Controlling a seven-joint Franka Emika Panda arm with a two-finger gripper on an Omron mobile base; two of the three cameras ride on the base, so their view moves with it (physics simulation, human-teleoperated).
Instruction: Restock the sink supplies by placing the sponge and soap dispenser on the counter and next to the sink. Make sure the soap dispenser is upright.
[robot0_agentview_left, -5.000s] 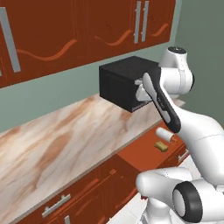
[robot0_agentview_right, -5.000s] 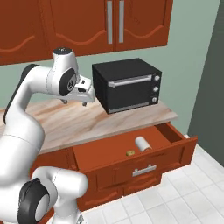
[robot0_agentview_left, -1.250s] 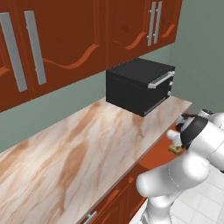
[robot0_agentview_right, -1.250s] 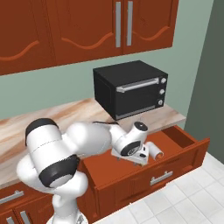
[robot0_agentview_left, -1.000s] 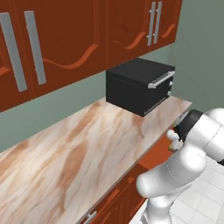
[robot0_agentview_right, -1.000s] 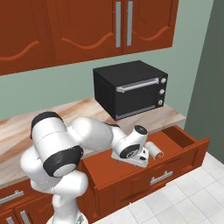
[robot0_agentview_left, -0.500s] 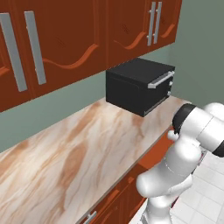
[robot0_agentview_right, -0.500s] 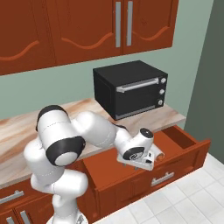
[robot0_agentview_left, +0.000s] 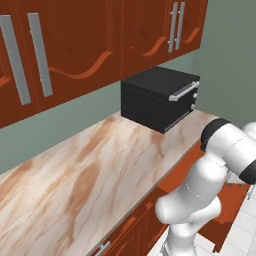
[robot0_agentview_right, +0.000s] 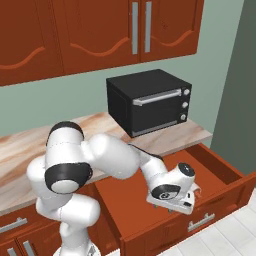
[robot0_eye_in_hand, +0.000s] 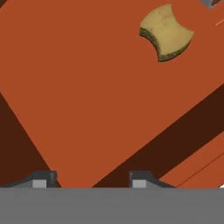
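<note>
The two small dark fingertips (robot0_eye_in_hand: 41, 180) of the gripper (robot0_eye_in_hand: 90, 180) stand wide apart, with a gap between them. Only bare floor of the open reddish-brown wooden drawer (robot0_agentview_right: 220, 172) shows in that gap, so they have hold of nothing. Ahead of the fingers and off to one side, well apart from them, the small tan-yellow sponge with its pinched middle (robot0_eye_in_hand: 166, 33) lies flat on the drawer floor. It should be light, soft and springy, with a rough, unslippery skin. A pinch across the narrow waist would likely suit it best, since it gives under the pads without harm. Farther out and above the fingers run the long beige marble-look counter (robot0_agentview_left: 100, 170) and the black box-shaped oven (robot0_agentview_right: 147, 100). A second ago the jaws stood wide and a white cylindrical soap dispenser lay just beside the hand. Now the hand has settled lower over that spot.
</note>
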